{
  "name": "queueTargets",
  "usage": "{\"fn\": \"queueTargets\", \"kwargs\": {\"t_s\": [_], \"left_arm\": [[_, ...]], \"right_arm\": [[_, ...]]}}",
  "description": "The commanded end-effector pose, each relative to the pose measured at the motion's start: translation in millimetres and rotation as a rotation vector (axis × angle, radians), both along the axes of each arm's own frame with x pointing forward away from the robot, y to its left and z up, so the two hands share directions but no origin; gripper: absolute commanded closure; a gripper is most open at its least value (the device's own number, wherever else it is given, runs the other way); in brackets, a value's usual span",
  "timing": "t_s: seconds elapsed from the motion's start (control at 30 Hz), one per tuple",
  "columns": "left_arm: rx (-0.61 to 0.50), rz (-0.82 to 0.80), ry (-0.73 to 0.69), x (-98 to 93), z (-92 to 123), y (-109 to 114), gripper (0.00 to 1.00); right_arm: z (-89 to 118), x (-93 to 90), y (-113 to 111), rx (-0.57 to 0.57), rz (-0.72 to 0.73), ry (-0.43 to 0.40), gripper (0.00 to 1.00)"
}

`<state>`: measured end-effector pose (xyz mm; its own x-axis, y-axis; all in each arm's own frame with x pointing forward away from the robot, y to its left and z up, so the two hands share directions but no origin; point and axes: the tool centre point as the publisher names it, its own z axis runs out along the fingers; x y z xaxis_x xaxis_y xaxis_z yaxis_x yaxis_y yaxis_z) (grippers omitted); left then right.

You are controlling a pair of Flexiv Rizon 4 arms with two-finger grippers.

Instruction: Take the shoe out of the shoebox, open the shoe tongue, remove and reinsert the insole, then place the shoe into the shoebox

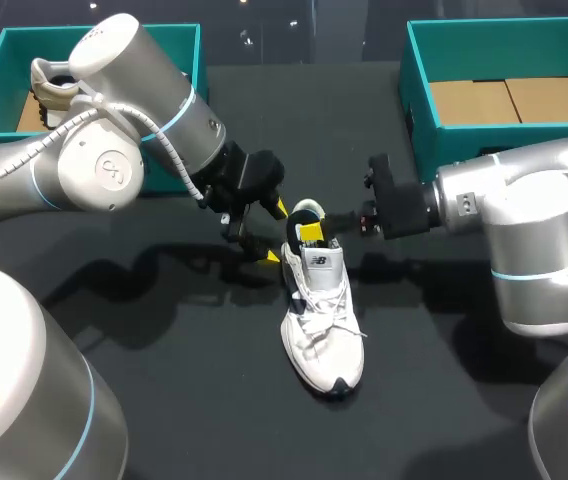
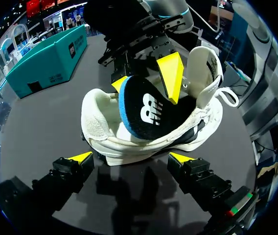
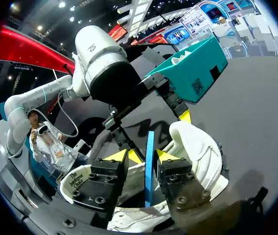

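Observation:
A white lace-up shoe (image 1: 322, 322) lies on the dark table (image 1: 164, 400), toe toward me. Its tongue (image 2: 202, 68) is pulled up and back. A black insole with a blue edge (image 2: 144, 110) stands part way out of the shoe's opening. My right gripper (image 3: 144, 155) straddles the insole (image 3: 150, 166); a gap shows on one side, so it is open. My left gripper (image 2: 130, 158) is wide open just left of the heel (image 2: 97, 125), touching nothing. In the head view both grippers, left (image 1: 277, 234) and right (image 1: 308, 230), meet over the heel end.
A teal shoebox (image 1: 4, 50) at the back left holds a second shoe (image 1: 52, 88). Another teal shoebox (image 1: 419, 90) stands at the back right with only brown card inside. Bare table lies in front of the shoe's toe.

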<state>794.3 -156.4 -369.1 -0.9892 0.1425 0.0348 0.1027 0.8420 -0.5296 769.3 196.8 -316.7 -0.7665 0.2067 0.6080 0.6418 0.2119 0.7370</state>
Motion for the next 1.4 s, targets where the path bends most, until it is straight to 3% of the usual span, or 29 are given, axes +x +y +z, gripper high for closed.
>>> {"fn": "queueTargets", "kwargs": {"t_s": [0.03, 0.07, 0.23, 0.43, 0.63, 0.7, 0.9, 1.4], "left_arm": [[0.002, 0.000, 0.000, 0.2, -0.9, -0.9, 0.00], [0.002, 0.000, 0.000, 0.2, -0.9, -0.9, 0.00], [0.002, 0.000, 0.000, 0.2, -0.9, -0.9, 0.00], [0.002, 0.000, 0.000, 0.2, -0.9, -0.9, 0.00], [0.002, 0.000, 0.000, 0.2, -0.9, -0.9, 0.00], [0.002, 0.000, 0.000, 0.2, -0.9, -0.9, 0.00], [-0.002, -0.009, 0.001, -0.6, 1.5, -0.3, 0.00], [0.011, -0.062, -0.034, -10.7, 30.7, 16.1, 0.00]], "right_arm": [[2.9, 10.6, 1.5, -0.013, 0.012, 0.006, 0.87], [1.5, 13.0, 1.4, -0.015, 0.012, 0.010, 1.00], [-14.7, 15.1, -2.0, -0.034, -0.002, 0.054, 1.00], [-30.2, -1.9, -7.1, -0.041, -0.018, 0.111, 1.00], [-16.1, -11.1, -6.6, -0.064, -0.026, 0.067, 1.00], [-9.0, -10.8, -6.5, -0.066, -0.023, 0.043, 0.71], [0.5, -4.8, -11.1, -0.081, -0.025, 0.012, 0.67], [-7.9, 14.3, -42.8, -0.135, -0.074, 0.061, 0.63]]}}
